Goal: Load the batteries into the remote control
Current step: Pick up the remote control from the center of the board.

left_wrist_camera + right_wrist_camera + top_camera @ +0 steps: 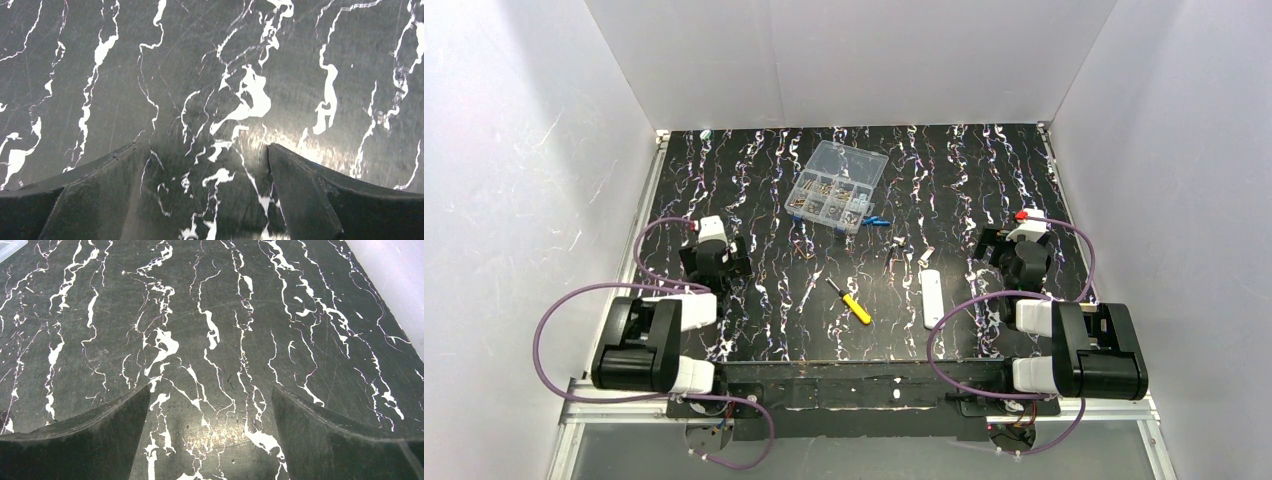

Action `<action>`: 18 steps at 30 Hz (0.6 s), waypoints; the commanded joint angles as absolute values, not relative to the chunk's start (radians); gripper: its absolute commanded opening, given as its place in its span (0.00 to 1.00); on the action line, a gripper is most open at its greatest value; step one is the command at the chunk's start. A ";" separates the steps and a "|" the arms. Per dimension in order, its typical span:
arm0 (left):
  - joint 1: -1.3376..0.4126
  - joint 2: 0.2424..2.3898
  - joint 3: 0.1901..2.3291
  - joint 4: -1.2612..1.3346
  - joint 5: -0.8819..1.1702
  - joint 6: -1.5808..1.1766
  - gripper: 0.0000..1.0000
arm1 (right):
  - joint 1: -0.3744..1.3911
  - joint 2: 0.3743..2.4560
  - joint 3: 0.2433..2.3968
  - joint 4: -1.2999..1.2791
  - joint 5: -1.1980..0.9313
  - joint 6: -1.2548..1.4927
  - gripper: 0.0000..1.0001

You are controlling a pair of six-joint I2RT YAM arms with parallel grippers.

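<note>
The white remote control (932, 298) lies on the black marbled table right of centre, lengthwise toward the back. The blue batteries (877, 220) lie beside the front right corner of the clear box. My left gripper (716, 262) hovers low at the left, far from both. In the left wrist view it (205, 150) is open, with only bare table between its fingers. My right gripper (1022, 262) is to the right of the remote. In the right wrist view it (210, 390) is open and empty.
A clear compartment box (837, 185) of small parts stands at the back centre. A yellow-handled screwdriver (851, 302) lies left of the remote. A small white cover piece (927, 257) and tiny screws (899, 250) lie just behind the remote. White walls enclose the table.
</note>
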State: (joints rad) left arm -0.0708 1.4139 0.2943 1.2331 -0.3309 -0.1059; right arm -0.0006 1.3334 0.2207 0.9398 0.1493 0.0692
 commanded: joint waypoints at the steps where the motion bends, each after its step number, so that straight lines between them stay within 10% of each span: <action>1: -0.089 1.291 0.367 0.751 -0.404 -0.076 0.99 | -0.008 1.315 0.248 1.004 0.129 0.050 1.00; 18: -0.089 1.077 0.858 -0.277 -0.177 -0.349 0.99 | -0.008 1.082 0.756 -0.098 -0.006 0.348 1.00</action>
State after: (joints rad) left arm -0.0872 1.1007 0.8455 0.0242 -0.2810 -0.2577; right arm -0.0006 1.0367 0.5598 0.3050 0.0105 0.2276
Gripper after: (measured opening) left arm 0.994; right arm 0.997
